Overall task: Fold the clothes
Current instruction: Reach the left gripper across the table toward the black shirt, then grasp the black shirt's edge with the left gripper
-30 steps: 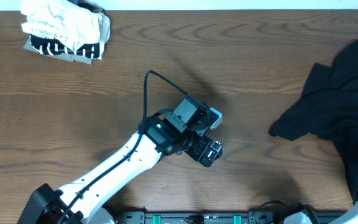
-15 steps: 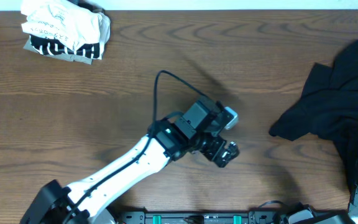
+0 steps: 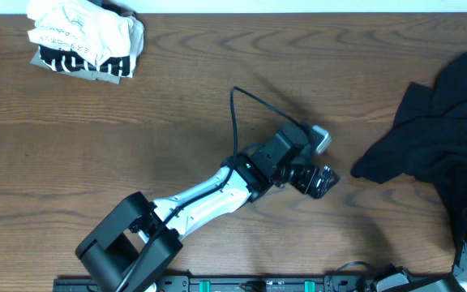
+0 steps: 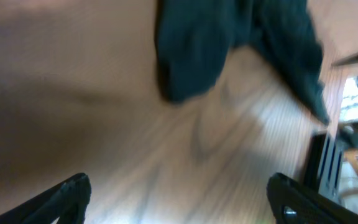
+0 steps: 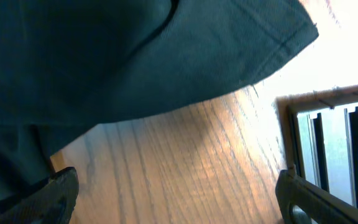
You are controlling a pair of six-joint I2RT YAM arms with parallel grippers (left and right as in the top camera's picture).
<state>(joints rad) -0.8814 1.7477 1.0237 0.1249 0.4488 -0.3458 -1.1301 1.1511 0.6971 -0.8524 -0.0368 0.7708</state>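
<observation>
Clothes [image 3: 444,154], a crumpled black shirt, lie at your table's [image 3: 177,122] right edge, your left gripper [image 3: 324,181] near its sleeve tip with jaws apart, grasping nothing, while your right gripper [image 5: 176,202], apparently also spread, hangs empty over the fabric.

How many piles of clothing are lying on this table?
2: a black shirt crumpled at the right edge, partly out of view, and a white bundle in the far left corner.

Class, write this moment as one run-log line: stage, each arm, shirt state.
stage: approach | left gripper: open, beside shirt's sleeve, empty | right gripper: open, above shirt edge | black shirt: crumpled, unfolded
</observation>
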